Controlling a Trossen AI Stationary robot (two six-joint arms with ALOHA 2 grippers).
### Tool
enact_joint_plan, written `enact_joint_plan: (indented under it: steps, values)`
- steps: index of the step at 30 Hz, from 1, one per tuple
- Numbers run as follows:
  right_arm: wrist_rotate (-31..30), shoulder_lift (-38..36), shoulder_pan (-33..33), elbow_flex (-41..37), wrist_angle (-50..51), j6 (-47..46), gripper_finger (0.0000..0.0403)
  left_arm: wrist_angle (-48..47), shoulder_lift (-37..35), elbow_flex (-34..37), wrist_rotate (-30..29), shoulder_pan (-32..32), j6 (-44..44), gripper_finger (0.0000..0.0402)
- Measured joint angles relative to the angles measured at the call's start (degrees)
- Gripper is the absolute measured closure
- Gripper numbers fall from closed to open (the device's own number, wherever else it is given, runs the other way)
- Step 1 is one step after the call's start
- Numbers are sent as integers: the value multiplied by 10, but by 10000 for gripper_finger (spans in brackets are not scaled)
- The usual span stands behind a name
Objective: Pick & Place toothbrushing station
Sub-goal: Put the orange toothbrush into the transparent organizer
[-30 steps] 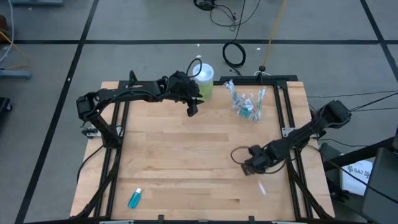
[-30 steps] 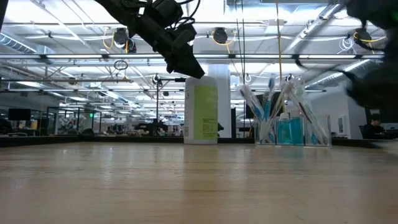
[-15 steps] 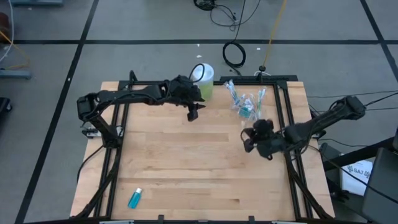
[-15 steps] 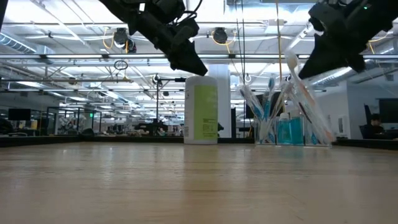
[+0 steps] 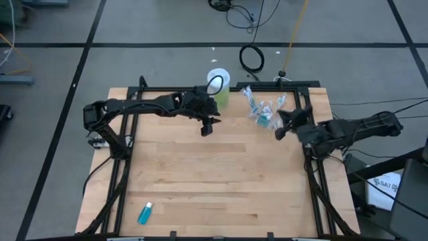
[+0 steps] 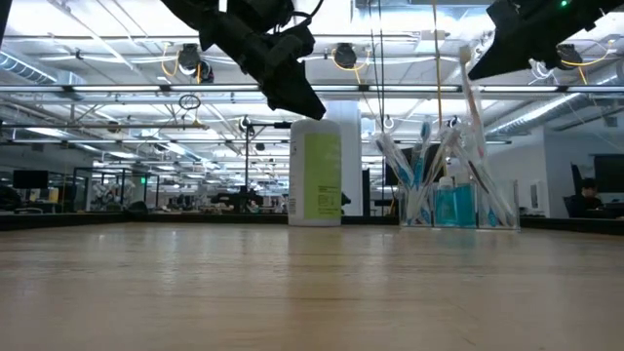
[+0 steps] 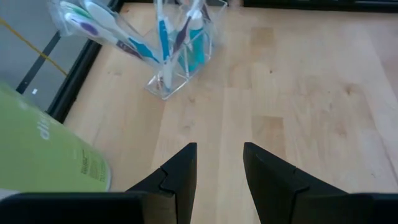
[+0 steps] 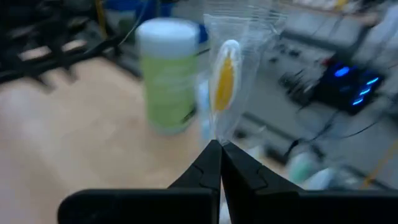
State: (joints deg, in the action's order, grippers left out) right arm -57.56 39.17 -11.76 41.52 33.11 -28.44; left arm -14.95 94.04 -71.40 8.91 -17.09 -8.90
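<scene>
Gripping a wrapped toothbrush [image 8: 225,81], right pincer [image 8: 220,149] hangs beside the cup [image 5: 266,115].

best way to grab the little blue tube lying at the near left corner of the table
Grip the blue tube across its flat blue body, coming straight down from above. It lies flat on the table with its white cap pointing away from the near edge, alone, with bare wood along both long sides for the fingers. The left gripper, open and empty near the green canister, looks the likelier one to fetch it.
</scene>
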Motion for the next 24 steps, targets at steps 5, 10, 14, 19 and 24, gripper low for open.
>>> enact_joint_plan:
  steps: [5, 10, 14, 19, 24]
  values:
    - [-25, -35, 39, 0, 3, 50, 402, -3, 0, 0, 0, 8, 2, 263]
    - [-25, -27, 83, 0, 43, 37, 402, -3, 0, 0, 0, 16, 15, 263]
    - [-23, -5, 109, -11, 79, -35, 403, -3, 0, 0, 0, 23, 17, 263]
    - [-1, 19, 124, -83, 22, -80, 403, -3, 0, 0, 0, 31, 17, 263]
    - [35, 31, 131, -148, -62, -97, 403, -2, 0, 0, 0, 34, 17, 263]
